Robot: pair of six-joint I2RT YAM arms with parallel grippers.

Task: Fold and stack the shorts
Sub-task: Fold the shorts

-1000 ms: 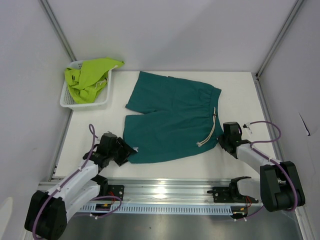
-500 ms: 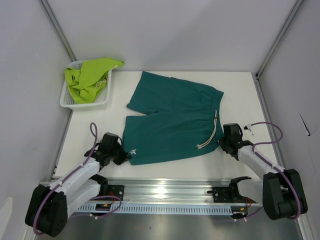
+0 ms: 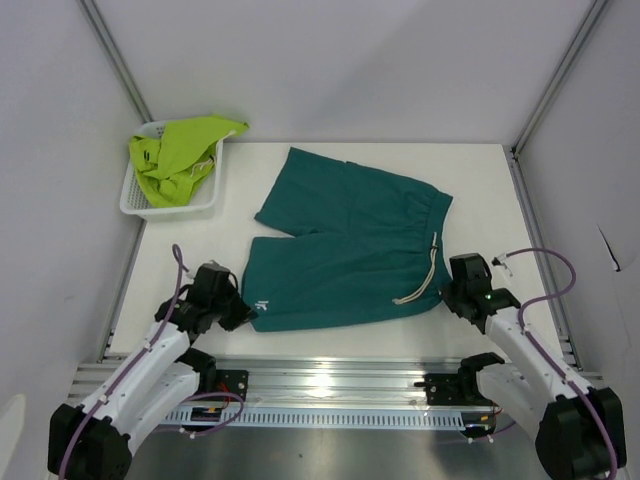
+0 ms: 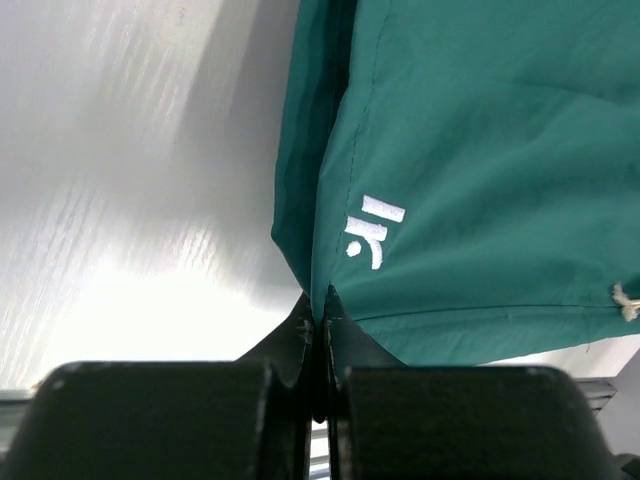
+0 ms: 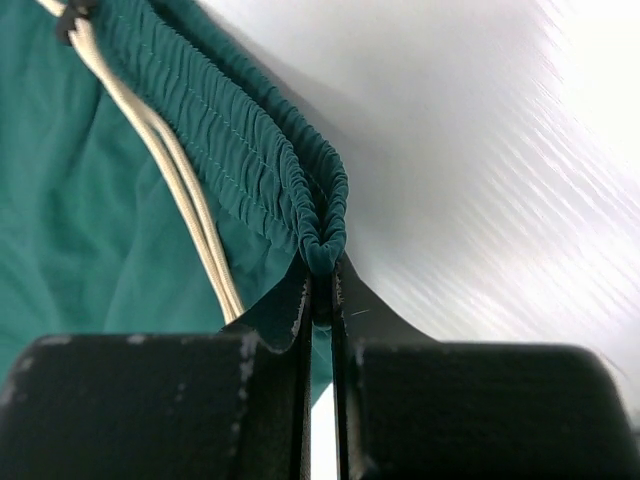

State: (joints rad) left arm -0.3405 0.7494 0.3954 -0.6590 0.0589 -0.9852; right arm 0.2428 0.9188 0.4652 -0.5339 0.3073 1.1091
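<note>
Left gripper (image 4: 320, 312) pinches the hem corner of the dark teal fabric shorts (image 3: 340, 250), right gripper (image 5: 320, 288) clamps the waistband end (both closed tight), so I control the near edge.

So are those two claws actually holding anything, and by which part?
Both hold the teal shorts: the left gripper pinches the near leg's hem corner beside the white logo, the right gripper pinches the end of the elastic waistband by the drawstring.

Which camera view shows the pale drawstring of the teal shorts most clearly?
The right wrist view: the drawstring is close and sharp. The top view shows it small; the left wrist view, only its tip.
</note>
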